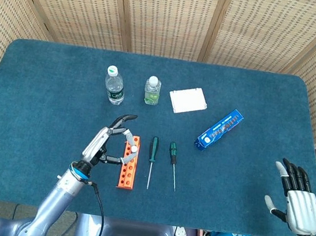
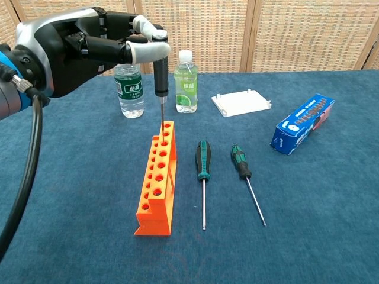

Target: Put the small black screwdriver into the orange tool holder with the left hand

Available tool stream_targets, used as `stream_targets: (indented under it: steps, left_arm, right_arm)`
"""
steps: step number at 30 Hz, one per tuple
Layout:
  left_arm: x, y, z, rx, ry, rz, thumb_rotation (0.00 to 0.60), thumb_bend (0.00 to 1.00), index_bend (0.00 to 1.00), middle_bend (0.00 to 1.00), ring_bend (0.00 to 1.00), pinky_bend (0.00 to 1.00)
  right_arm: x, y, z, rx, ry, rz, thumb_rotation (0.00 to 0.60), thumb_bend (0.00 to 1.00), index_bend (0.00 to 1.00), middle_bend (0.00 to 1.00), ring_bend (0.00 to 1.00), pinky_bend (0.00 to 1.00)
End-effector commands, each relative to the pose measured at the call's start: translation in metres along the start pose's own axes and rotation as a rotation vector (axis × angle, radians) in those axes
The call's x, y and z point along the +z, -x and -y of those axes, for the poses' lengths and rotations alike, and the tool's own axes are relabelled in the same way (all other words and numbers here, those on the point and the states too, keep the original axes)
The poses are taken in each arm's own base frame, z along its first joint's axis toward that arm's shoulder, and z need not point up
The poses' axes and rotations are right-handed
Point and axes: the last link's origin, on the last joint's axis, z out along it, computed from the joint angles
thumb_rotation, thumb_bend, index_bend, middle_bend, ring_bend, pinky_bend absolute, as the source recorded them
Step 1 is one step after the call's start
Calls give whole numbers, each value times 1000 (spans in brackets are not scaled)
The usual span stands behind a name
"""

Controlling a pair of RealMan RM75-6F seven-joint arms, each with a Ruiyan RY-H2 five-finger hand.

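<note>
- Our left hand [image 2: 77, 50] pinched the small black screwdriver [image 2: 160, 80] upright by its handle, so the tip pointed into a far hole of the orange tool holder [image 2: 159, 180] directly beneath it.
- Our right hand [image 1: 301, 201] rested well apart, fingers spread, holding nothing.

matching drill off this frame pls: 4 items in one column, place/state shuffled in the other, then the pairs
1. small black screwdriver
2. orange tool holder
3. white tray
4. right hand

A. open, at the table's near right edge
B. flat behind the two green-handled screwdrivers
C. upright, pinched by the left hand
D. on the cloth, under the black tip

Pairs: 1-C, 2-D, 3-B, 4-A
</note>
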Motion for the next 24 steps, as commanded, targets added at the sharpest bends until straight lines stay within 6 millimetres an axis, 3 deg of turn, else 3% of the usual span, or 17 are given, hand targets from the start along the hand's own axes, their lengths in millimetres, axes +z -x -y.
stream_targets:
  steps: [1,24]
  left_arm:
    - [0,0,1,-2,-1,1,600,405,716,132,0,0]
    - [1,4,13,5,-23,10,600,405,716,135,0,0]
  right_arm:
    - [0,0,0,0,1,-2,600,282,0,0,0,0]
    - [-1,0,-1,-13,4,1,600,283,0,0,0,0]
